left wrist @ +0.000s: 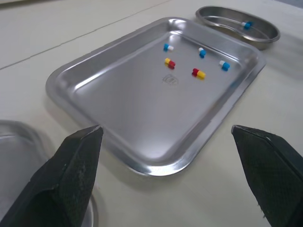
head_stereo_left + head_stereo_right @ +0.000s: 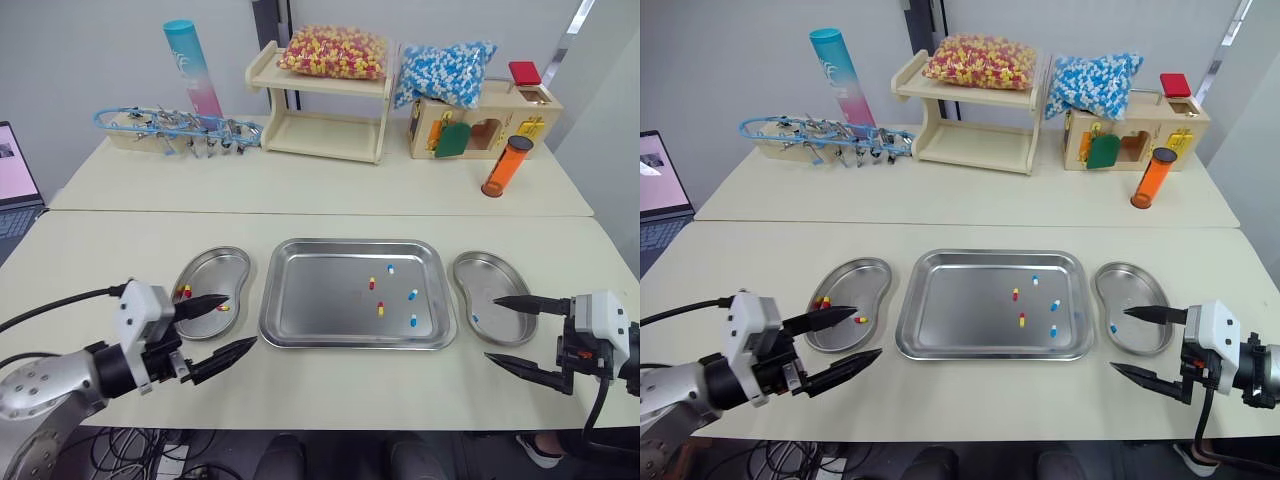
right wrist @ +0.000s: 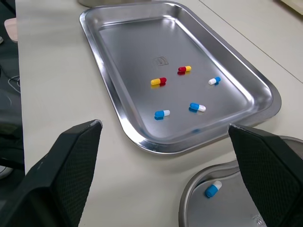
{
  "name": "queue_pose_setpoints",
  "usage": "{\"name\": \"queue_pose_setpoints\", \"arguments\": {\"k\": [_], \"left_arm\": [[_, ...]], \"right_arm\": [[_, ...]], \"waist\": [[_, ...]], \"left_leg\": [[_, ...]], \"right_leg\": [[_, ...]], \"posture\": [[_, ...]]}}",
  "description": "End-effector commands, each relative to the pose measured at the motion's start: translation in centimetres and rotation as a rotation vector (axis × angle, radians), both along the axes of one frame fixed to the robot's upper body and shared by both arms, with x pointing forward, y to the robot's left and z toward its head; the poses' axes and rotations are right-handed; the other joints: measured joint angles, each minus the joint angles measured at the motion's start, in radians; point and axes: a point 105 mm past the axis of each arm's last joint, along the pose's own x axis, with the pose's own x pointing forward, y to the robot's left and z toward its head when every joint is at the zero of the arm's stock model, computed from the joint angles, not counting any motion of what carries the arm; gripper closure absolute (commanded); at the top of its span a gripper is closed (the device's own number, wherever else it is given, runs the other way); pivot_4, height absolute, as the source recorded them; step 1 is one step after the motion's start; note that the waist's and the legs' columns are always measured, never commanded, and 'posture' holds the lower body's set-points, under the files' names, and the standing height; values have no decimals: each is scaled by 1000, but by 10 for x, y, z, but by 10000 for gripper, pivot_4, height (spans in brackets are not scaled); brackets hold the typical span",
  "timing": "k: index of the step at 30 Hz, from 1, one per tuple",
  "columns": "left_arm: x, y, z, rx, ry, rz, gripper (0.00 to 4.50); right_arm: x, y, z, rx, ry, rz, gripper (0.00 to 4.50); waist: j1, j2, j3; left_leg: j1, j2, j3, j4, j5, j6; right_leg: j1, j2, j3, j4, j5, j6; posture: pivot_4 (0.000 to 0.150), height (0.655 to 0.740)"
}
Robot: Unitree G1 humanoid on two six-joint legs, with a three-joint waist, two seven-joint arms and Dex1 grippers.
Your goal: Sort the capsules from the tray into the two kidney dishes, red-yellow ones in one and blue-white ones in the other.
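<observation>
The left gripper [image 2: 240,322] hangs wide open and empty at the near left, its fingers pointing right toward the tray [image 2: 300,335], the farther finger over the near part of the left dish [image 2: 215,265]. The right gripper [image 2: 491,329] is just as wide open and empty at the near right, its fingers pointing left, the farther tip over the right dish [image 2: 490,275]. The tray lies between the two dishes with its long side running left to right. Both dishes have their long axis running near to far. In the right half of the tray lie two red-yellow capsules [image 2: 380,308], both lengthwise roughly near to far, with three blue-white capsules [image 2: 412,294] around them. The left dish holds sorted red-yellow capsules [image 2: 184,291], and the right dish holds a single blue-white capsule [image 2: 475,318]. All of this rests on a cream table [image 2: 330,210] with a seam across it. On its far part stand a wooden shelf [image 2: 325,135] bearing a bag of red-yellow capsules [image 2: 335,52], a wooden box [image 2: 500,125] with a bag of blue-white capsules [image 2: 445,72] on top of it, an orange tube [image 2: 505,165], a blue-pink tube [image 2: 195,70] and a rack of clips [image 2: 170,128]. A laptop [image 2: 15,170] sits at the far left, and a grey wall stands behind.
</observation>
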Motion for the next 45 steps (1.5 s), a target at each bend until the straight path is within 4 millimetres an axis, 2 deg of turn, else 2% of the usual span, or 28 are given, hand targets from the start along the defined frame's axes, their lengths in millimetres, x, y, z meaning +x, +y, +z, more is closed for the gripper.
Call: {"name": "queue_pose_setpoints", "arguments": {"k": [1,4,8,11,23,28,37,45], "left_arm": [[-2,-27,0,-16,15,-106,0],[6,-43,-2,-41,22,-150,0],[18,-58,-10,-52,24,-190,8559],[24,-69,-15,-48,21,-210,18321],[32,-110,-30,-103,38,-210,18321],[37,-114,-29,-102,20,-204,18321],[43,-134,-37,-19,-1,-193,18321],[47,-143,-39,7,-46,-246,18321]], "right_arm": [[-2,8,5,0,-34,17,122],[-2,13,6,3,-36,25,122],[-3,17,7,9,-35,30,0],[-4,19,8,8,-31,31,0],[-8,22,4,0,-9,9,0],[-9,22,4,0,-5,1,0],[-8,24,3,-1,2,-6,0],[-8,25,2,4,16,-16,0]], "waist": [[0,0,0],[0,0,0],[-1,0,0],[0,0,0],[1,0,0],[1,0,0],[1,0,0],[1,0,0]], "left_leg": [[0,0,0,0,0,0],[0,0,0,0,0,0],[0,0,0,0,0,0],[0,0,0,0,0,0],[0,0,0,1,0,0],[0,0,0,1,0,0],[-1,0,-1,1,0,0],[-1,0,-1,1,0,0]], "right_leg": [[0,0,0,0,0,0],[0,0,0,0,0,0],[0,0,0,0,0,0],[0,0,0,0,0,0],[0,0,0,0,0,0],[0,0,0,0,0,0],[0,0,0,0,0,0],[0,0,0,0,0,0]], "posture": [[1500,7400],[1500,7400],[1500,7400],[1500,7400],[1500,7400],[1500,7400],[1500,7400],[1500,7400]]}}
